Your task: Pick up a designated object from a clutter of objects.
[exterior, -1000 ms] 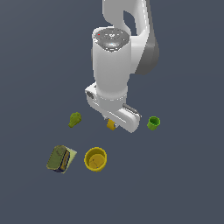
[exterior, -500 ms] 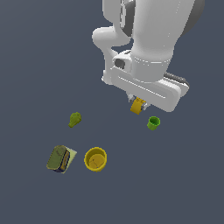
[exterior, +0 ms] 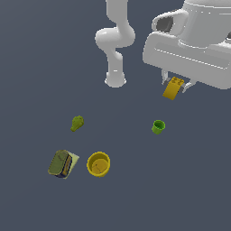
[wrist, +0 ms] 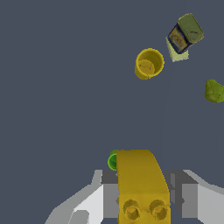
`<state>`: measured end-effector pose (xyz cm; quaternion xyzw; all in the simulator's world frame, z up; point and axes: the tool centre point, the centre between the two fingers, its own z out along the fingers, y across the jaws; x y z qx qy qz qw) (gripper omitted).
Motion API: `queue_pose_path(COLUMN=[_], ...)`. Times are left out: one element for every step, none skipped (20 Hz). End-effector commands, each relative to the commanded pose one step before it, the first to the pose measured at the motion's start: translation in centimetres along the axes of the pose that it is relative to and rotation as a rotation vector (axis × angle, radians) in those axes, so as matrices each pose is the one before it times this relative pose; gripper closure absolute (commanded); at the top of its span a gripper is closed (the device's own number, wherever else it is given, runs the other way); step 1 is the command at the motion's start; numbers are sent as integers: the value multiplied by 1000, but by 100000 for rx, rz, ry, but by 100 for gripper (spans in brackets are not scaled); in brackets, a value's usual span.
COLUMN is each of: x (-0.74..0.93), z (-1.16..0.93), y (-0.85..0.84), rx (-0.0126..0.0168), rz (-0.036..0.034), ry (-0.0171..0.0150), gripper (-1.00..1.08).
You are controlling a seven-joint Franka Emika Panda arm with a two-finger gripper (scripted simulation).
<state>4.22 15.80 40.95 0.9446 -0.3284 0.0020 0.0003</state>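
My pincer (exterior: 175, 85) gripped the golden-orange block (exterior: 173, 88) between its fingers, studded end tucked nearest my wrist and long axis pointing outward, held clear above the worktop (exterior: 36, 54) and the small green cup (exterior: 158, 127), well apart from the yellow cup (exterior: 98, 164).

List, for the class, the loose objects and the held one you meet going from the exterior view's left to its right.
Olive tin on the cream box → green pear-shaped thing → yellow cup → small green cup → orange block, held in the gripper.
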Motion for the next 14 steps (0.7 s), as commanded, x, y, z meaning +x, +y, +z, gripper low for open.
queue_pose_path(x=[-779,-228,-219,-175,-167,-142,-96,-94,-72,-51,-32,-17,-7,-2], z=[-1319,-394,-371,-308,-288,-249,-185,-174,-139,-106,-75,-48,-25,-7], y=[-898,-301,-266,-243,-210,-183,-165,-133,-109,-86,-64,-44,-24,-8], rx=[-81,3,0,4,0,0,4,0,0,0,0,0,0,0], rz=[108,-21,0,-20,0,0,-26,0,0,0,0,0,0,0], ry=[-144,-66,0,-66,0,0,-80,0,0,0,0,0,0,0], gripper=[108,108,108,108,108,108,108,108,108,108,108,108,108,108])
